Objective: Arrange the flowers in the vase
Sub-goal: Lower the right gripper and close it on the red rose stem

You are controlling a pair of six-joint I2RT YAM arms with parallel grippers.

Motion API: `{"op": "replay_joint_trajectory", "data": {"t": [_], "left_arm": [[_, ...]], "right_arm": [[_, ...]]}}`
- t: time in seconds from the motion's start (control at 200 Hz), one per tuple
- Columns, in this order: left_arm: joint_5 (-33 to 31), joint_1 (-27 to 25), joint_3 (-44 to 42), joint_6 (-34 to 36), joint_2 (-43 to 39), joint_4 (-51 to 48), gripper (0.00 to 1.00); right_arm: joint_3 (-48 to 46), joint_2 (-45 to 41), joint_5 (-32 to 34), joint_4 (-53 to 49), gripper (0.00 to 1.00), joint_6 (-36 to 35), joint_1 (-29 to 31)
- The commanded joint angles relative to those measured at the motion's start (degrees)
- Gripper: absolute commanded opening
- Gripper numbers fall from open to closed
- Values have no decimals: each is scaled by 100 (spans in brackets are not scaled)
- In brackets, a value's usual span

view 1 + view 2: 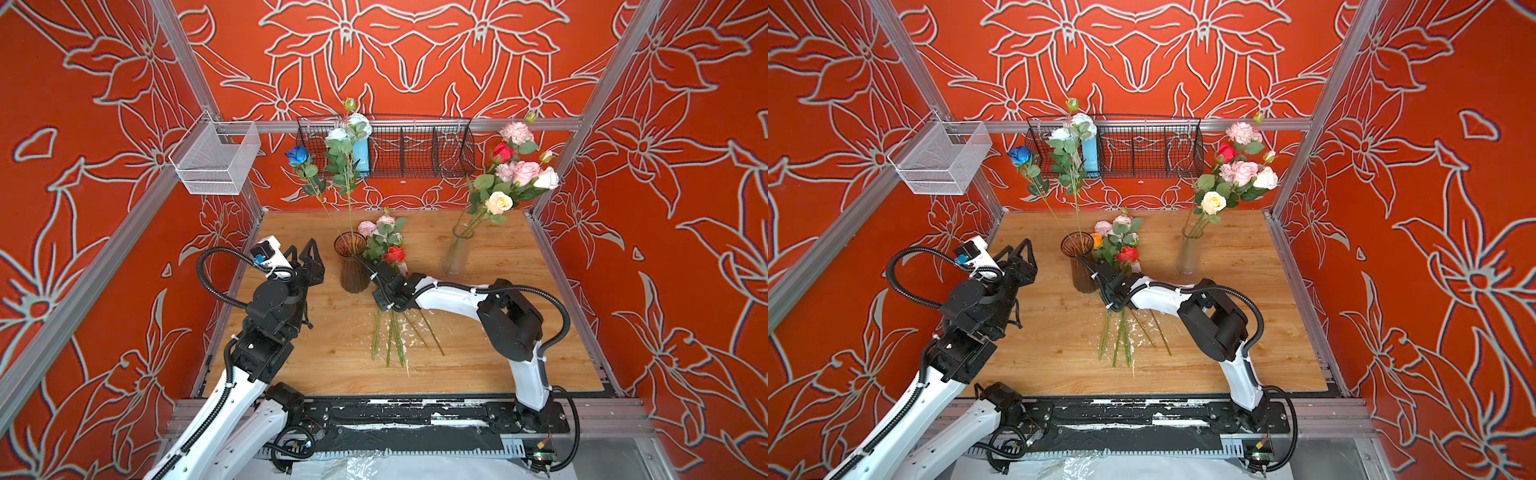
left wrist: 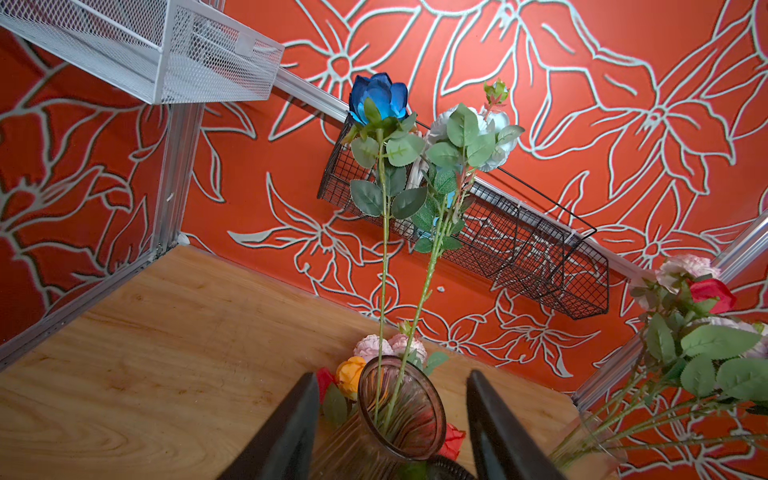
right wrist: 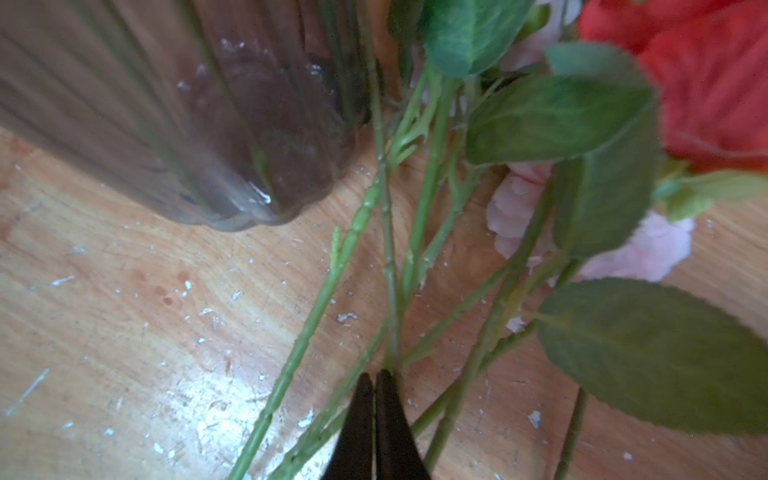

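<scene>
1. Flowers (image 1: 384, 245), green-stemmed pink and red blooms, lay beside ribbed brown glass vase (image 1: 352, 266).
2. Right gripper (image 3: 376, 376), jaws pressed together among stems (image 3: 390, 291), presumably for pickup.
3. Left gripper (image 1: 302, 248), jaws parted, faced vase, presumably to steady it.

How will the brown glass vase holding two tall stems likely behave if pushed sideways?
Probably tippy: the brown vase is tall and narrow, with the blue rose and white blooms leaning far above its rim. It looks like glass, so likely fragile, and may slide on the wooden table.
</scene>
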Motion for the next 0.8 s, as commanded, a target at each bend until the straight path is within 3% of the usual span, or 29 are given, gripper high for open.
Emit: {"op": "replay_joint_trajectory", "data": {"t": [0.0,0.255,0.796], "left_arm": [[17,43,81,-21,-46,-32,57],[75,51,109,-40,-26,-70,57],[154,62,133,-68,2,-93,58]], "right_arm": [[-137,-382,102,92,5,135,-64],[-385,-605,140,301,0,346,-347],[-823,-1241,67,628,0,548,-714]]}}
